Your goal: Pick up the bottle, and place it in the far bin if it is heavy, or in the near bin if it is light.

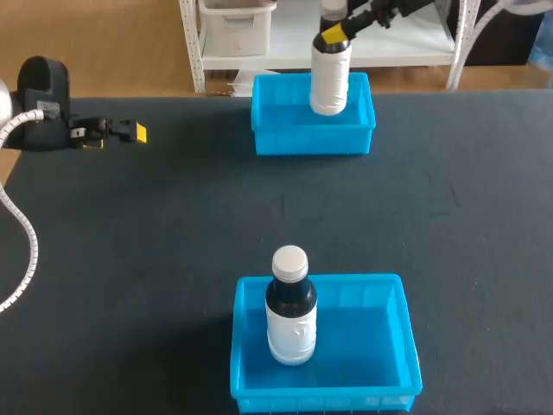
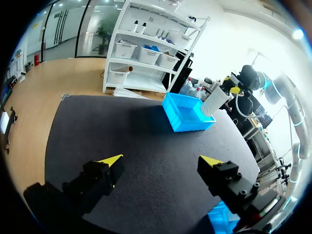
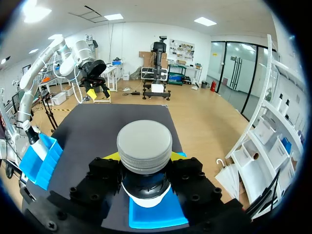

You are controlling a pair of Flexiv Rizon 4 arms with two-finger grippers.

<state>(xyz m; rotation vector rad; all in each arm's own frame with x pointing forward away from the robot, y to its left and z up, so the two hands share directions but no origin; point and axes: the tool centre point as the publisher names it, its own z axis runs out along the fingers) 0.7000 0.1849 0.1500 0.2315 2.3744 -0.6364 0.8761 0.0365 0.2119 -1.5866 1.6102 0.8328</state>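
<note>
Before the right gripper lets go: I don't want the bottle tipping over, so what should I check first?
1. Grip: right gripper shut on the held bottle at its neck: ok.
2. Position: held bottle within the far bin's walls: ok.
3. Bottle base resting on the bin floor: cannot tell.
4. Held bottle upright: ok.
5. Left gripper open and well away from the far bin: ok.
</note>
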